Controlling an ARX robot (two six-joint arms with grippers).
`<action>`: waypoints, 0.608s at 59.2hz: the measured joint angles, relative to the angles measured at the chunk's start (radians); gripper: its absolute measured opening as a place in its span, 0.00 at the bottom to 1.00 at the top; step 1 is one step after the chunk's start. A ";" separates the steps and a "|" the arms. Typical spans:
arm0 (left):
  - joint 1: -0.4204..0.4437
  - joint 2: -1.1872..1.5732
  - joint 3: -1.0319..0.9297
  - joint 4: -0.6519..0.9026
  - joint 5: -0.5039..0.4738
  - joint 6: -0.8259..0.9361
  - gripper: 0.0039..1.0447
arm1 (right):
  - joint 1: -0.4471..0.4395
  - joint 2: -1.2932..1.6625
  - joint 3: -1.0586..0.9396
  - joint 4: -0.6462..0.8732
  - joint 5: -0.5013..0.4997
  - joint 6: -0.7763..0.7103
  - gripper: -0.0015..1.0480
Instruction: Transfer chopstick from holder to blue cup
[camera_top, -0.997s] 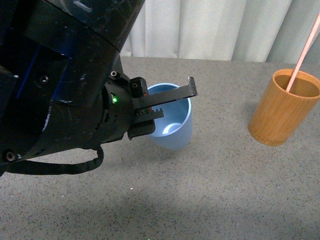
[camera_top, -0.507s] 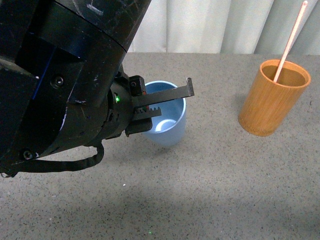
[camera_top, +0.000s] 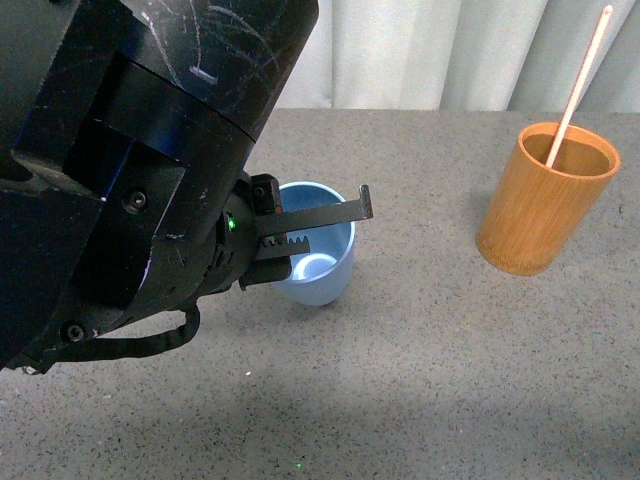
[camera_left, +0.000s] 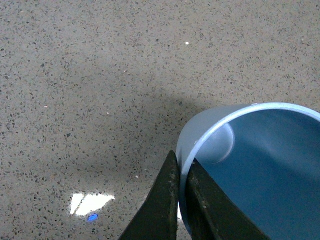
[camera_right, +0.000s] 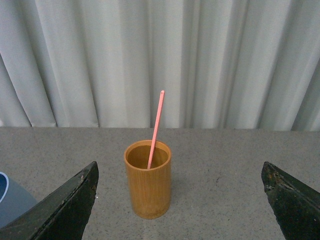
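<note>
The light blue cup (camera_top: 322, 262) stands on the grey table left of centre. My left gripper (camera_top: 318, 228) is shut on its rim, one finger inside and one outside; the left wrist view shows the cup's rim (camera_left: 210, 131) pinched between the two dark fingers (camera_left: 165, 200). The orange-brown bamboo holder (camera_top: 545, 200) stands at the right with the pink-red chopstick (camera_top: 578, 85) leaning in it. In the right wrist view the holder (camera_right: 148, 186) and the chopstick (camera_right: 155, 127) are ahead of my open, empty right gripper (camera_right: 180, 200), some way off.
A pale curtain (camera_top: 450, 50) hangs behind the table's far edge. The large black left arm (camera_top: 130, 170) fills the left of the front view. The blue cup's edge shows at the side of the right wrist view (camera_right: 12, 202).
The left arm has lowered the blue cup a little. The holder and chopstick sit slightly further left in view than a second ago.
</note>
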 joint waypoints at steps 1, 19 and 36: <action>0.000 0.000 0.000 0.000 0.000 0.000 0.03 | 0.000 0.000 0.000 0.000 0.000 0.000 0.91; 0.000 0.000 0.000 0.000 0.003 0.000 0.38 | 0.000 0.000 0.000 0.000 0.000 0.000 0.91; 0.000 0.000 0.000 0.000 0.004 0.000 0.78 | 0.000 0.000 0.000 0.000 0.000 0.000 0.91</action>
